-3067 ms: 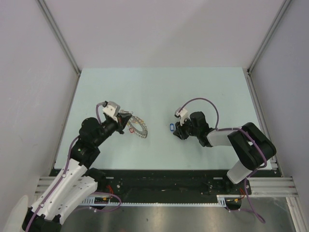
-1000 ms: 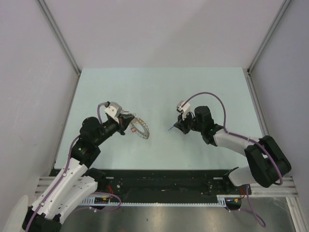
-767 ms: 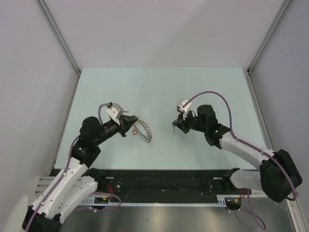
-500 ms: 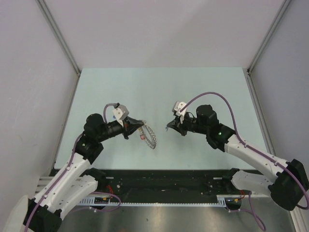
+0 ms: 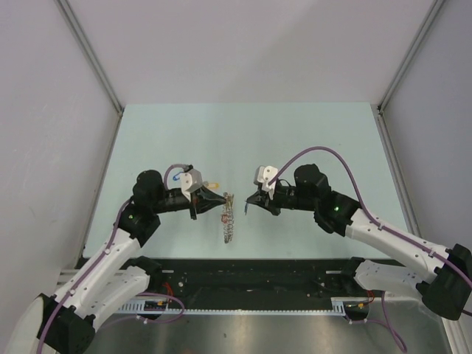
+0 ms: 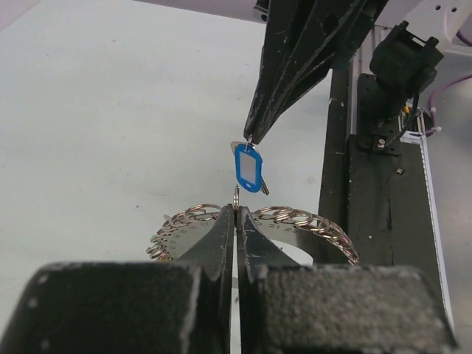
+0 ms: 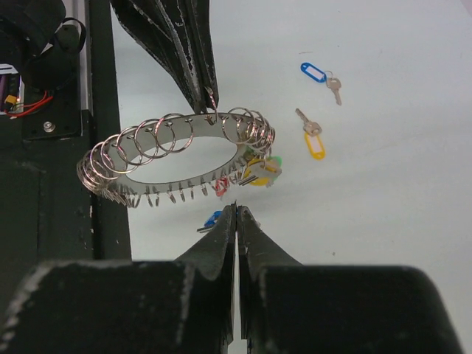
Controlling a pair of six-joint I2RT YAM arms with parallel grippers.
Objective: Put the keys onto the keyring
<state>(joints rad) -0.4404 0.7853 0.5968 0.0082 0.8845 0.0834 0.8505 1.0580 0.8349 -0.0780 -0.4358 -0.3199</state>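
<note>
My left hand (image 6: 236, 212) is pinched shut on the keyring (image 6: 317, 223), holding it off the counter (image 6: 88, 110). The ring's near rim is hidden behind my fingertips. My right hand (image 7: 236, 210) is clamped on the blue-tagged key (image 6: 248, 167), close beside the ring. Its blade is mostly hidden behind the tag, whose label is too small to read. A yellow-tagged key (image 7: 315, 145) lies beyond on the counter.

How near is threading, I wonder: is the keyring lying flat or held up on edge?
Held on edge: the left gripper pinches its rim, and from above the keyring shows as a thin line.
</note>
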